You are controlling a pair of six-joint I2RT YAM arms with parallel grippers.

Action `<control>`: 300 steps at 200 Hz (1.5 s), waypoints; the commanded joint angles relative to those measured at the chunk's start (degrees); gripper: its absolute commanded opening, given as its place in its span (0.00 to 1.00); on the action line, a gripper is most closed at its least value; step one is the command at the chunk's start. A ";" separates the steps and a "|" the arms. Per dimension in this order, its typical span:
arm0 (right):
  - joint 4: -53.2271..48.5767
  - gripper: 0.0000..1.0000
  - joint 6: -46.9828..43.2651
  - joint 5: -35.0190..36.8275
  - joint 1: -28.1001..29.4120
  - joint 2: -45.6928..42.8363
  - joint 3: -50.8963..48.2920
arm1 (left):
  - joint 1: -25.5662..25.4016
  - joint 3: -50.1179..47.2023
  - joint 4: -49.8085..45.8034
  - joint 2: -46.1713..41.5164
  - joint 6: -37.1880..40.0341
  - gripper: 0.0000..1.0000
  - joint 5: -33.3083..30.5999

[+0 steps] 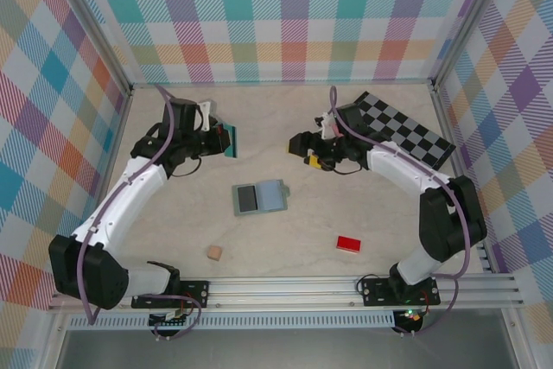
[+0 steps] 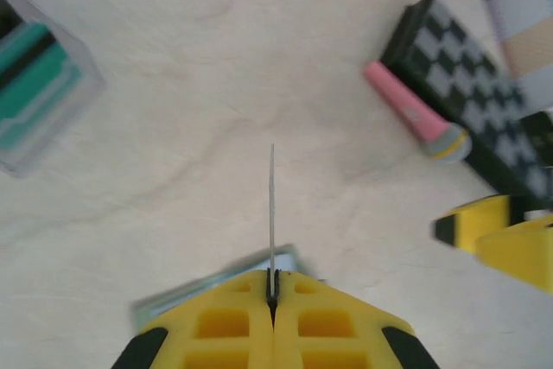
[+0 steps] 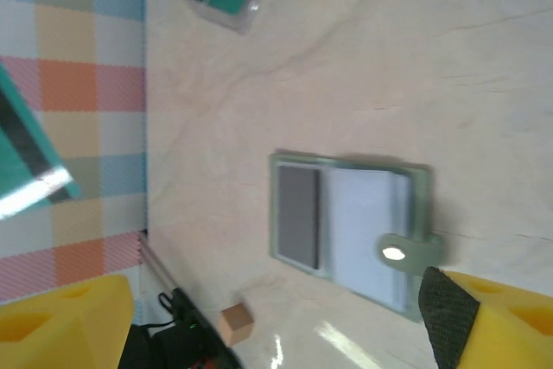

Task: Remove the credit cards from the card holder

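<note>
i'm clamping the teal card [image 1: 232, 141] in the shut left gripper [image 2: 273, 281] and aiming the empty, wide-open right gripper [image 1: 307, 151] squarely at the grey card [image 3: 298, 213] in the card holder [image 3: 422, 181].

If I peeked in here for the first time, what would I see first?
Probably the bright plaid walls all around the table. Then the card holder lying open in the middle, with a dark grey card in its left half. Farther back on the left, the left gripper pinches a thin card, seen edge-on, between its yellow fingers.
</note>
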 commanded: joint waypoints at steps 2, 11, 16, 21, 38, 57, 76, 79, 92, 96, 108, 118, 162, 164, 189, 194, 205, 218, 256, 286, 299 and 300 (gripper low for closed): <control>-3.67 0.95 -4.34 3.58 -2.25 -2.62 -0.66 | -0.23 4.51 -6.72 2.63 14.41 0.00 -8.38; -4.26 0.96 -5.17 4.01 -3.05 -3.10 -0.78 | -0.15 5.70 -6.59 3.48 17.13 0.00 -9.66; -4.43 0.97 -5.59 4.25 -3.43 -3.42 -0.94 | -0.08 6.29 -6.17 3.99 18.62 0.00 -10.71; -4.82 0.97 -6.08 4.26 -3.75 -3.76 -1.09 | 0.06 6.94 -5.90 4.48 20.17 0.00 -11.62; -5.70 0.98 -7.02 3.92 -4.90 -5.20 -1.95 | 1.52 9.43 -5.07 6.82 25.52 0.00 -11.85; -5.76 1.00 -6.90 2.90 -6.07 -7.26 -3.71 | 3.79 12.78 -5.69 9.50 32.45 0.00 -6.02; -6.06 1.00 -7.05 1.17 -6.96 -9.03 -4.81 | 5.26 16.52 -8.37 13.68 38.31 0.00 -4.19; -6.05 1.00 -7.15 0.98 -6.98 -9.32 -4.95 | 5.36 17.23 -9.12 14.65 39.11 0.00 -4.34; -6.01 1.00 -7.54 0.50 -7.13 -10.62 -5.72 | 5.86 19.98 -11.01 18.30 40.84 0.00 -6.15; -5.87 1.00 -7.59 0.37 -7.16 -11.09 -5.95 | 6.11 20.76 -11.40 19.40 41.27 0.00 -6.47; -5.72 1.00 -7.70 0.14 -7.20 -11.89 -6.33 | 6.69 22.50 -12.17 22.24 42.31 0.00 -7.86; -6.02 1.00 -7.60 -0.29 -7.25 -12.01 -5.96 | 6.88 24.07 -12.87 24.47 42.99 0.00 -8.95; -6.06 1.00 -6.60 -0.93 -7.25 -11.66 -5.75 | 7.32 31.18 -14.78 33.59 45.54 0.00 -11.71; -6.01 1.00 -6.49 -1.06 -7.25 -11.66 -5.79 | 7.30 31.57 -14.98 34.06 45.70 0.00 -12.04; -6.00 1.00 -6.01 -1.66 -7.26 -11.35 -5.25 | 7.54 36.00 -17.65 39.90 48.08 0.00 -13.32; -5.99 1.00 -5.89 -1.72 -7.22 -11.35 -5.04 | 7.58 36.81 -17.96 41.09 48.38 0.00 -13.62; -5.92 1.00 -5.56 -1.89 -7.25 -11.31 -4.65 | 7.59 38.80 -18.72 43.42 48.49 0.00 -15.30; -6.03 1.00 -5.17 -2.14 -7.27 -11.09 -4.10 | 7.59 40.93 -19.84 46.05 48.97 0.00 -16.52; -7.04 1.00 -4.70 -2.16 -7.25 -10.26 -2.93 | 7.59 43.89 -20.06 49.92 49.52 0.00 -17.12; -6.65 1.00 -3.83 -2.59 -7.25 -10.19 -3.07 | 7.59 44.73 -20.52 51.62 49.81 0.00 -16.86; -6.68 1.00 -3.57 -2.66 -7.25 -9.99 -3.08 | 7.57 44.78 -20.96 51.89 49.66 0.00 -16.24; -6.64 1.00 -3.61 -2.67 -7.29 -9.95 -3.08 | 7.58 44.81 -20.96 51.90 49.65 0.00 -16.20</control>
